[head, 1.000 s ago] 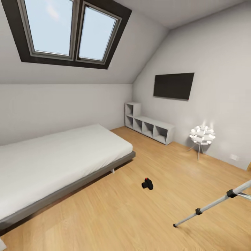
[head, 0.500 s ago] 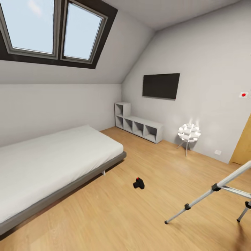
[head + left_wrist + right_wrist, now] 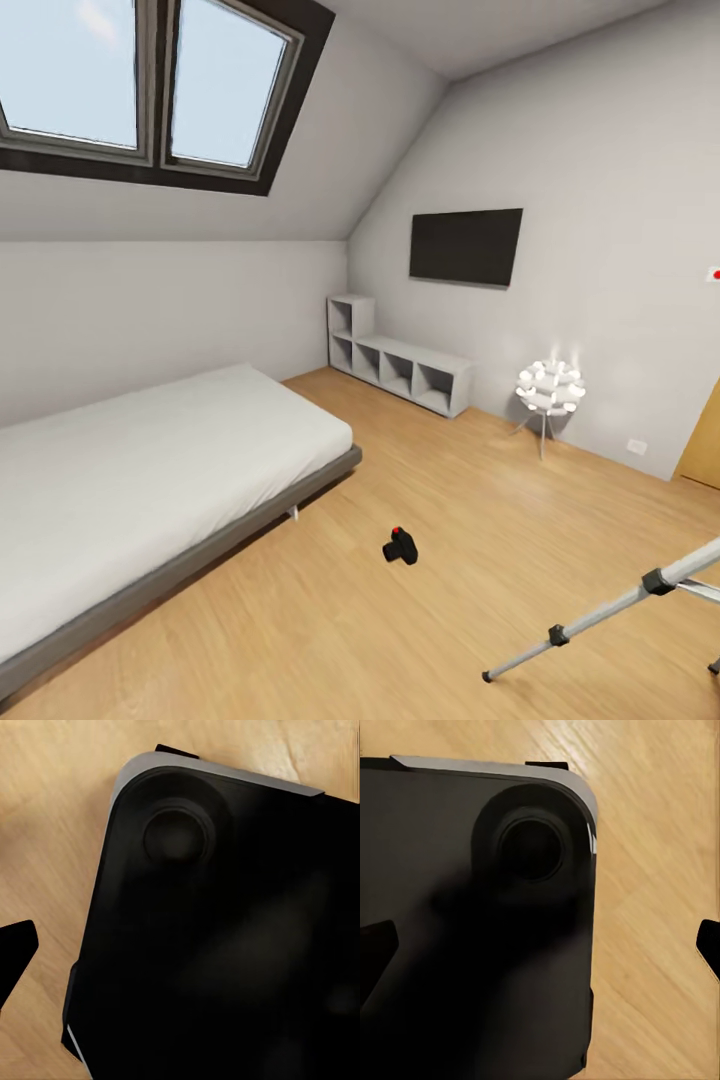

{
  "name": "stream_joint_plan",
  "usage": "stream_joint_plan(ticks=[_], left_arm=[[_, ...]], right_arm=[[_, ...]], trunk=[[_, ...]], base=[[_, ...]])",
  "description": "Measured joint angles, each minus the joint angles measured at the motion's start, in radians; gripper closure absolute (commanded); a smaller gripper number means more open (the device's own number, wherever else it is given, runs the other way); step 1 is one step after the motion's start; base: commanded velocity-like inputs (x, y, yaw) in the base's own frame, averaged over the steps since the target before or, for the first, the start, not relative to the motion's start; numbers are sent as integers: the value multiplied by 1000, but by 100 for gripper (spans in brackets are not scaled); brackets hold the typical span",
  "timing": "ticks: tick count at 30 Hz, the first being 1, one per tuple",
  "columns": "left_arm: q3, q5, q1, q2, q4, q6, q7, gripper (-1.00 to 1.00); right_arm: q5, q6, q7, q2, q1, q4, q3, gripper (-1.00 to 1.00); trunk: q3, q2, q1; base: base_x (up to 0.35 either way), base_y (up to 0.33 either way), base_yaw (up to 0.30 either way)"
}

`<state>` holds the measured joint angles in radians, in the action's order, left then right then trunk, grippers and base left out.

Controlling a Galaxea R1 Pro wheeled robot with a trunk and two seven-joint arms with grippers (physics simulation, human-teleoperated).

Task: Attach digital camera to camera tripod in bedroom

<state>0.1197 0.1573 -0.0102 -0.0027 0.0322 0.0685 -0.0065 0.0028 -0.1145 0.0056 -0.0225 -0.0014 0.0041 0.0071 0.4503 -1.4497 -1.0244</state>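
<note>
Wooden plank floor point(image 3: 330, 640) bears digital camera point(image 3: 400, 547), camera tripod point(image 3: 600, 620); jaws' state unclear.

There was one digital camera point(image 3: 400, 547) on the plank floor point(image 3: 420, 640) and one camera tripod point(image 3: 620, 610), with two of its legs in sight at the near right. The room held one bed point(image 3: 150, 480), one wall screen point(image 3: 466, 246), one globe lamp point(image 3: 549, 388), one low shelf unit point(image 3: 400, 365) and two skylight panes point(image 3: 140, 75).
</note>
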Motion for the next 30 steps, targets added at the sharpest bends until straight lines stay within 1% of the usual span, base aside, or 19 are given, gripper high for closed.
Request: stream_joint_plan(ticks=[25, 30], left_arm=[[0, 1, 0, -1, 0, 2, 1, -100], [0, 1, 0, -1, 0, 3, 1, -100]], right_arm=[[0, -2, -1, 0, 0, 0, 0, -100], [0, -2, -1, 0, 0, 0, 0, -100]], trunk=[[0, 0, 0], [0, 0, 0]], base=[[316, 0, 0], [185, 0, 0]])
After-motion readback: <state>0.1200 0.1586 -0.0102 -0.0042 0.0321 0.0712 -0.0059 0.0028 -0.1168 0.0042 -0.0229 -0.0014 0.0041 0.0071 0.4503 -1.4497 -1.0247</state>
